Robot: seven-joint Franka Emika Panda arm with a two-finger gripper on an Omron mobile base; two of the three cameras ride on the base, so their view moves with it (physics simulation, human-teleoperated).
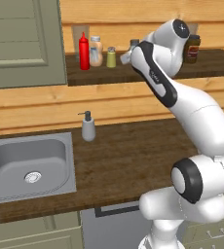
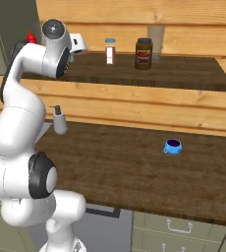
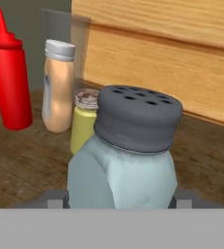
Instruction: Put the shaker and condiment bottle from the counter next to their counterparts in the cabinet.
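Observation:
The pale blue-grey shaker (image 3: 123,170) with its grey cap sits between my gripper's (image 3: 121,197) fingers, close in front of the hand camera; the gripper is shut on it. It is over the cabinet shelf (image 1: 148,73), just in front of the yellow-green shaker (image 3: 82,126). The peach bottle (image 3: 58,87) and the red condiment bottle (image 3: 9,78) stand to the left of that. In the left base view my gripper (image 1: 128,53) is right of the yellow-green shaker (image 1: 111,57), and the red condiment bottle (image 1: 84,51) stands on the shelf. Whether the held shaker touches the shelf is hidden.
A brown jar (image 2: 143,53) and a small blue-capped bottle (image 2: 110,51) stand further right on the shelf. The grey-green cabinet door (image 1: 21,44) is closed at left. On the counter (image 1: 123,160) are a soap dispenser (image 1: 88,127), the sink (image 1: 70,160) and a blue cup (image 2: 172,146).

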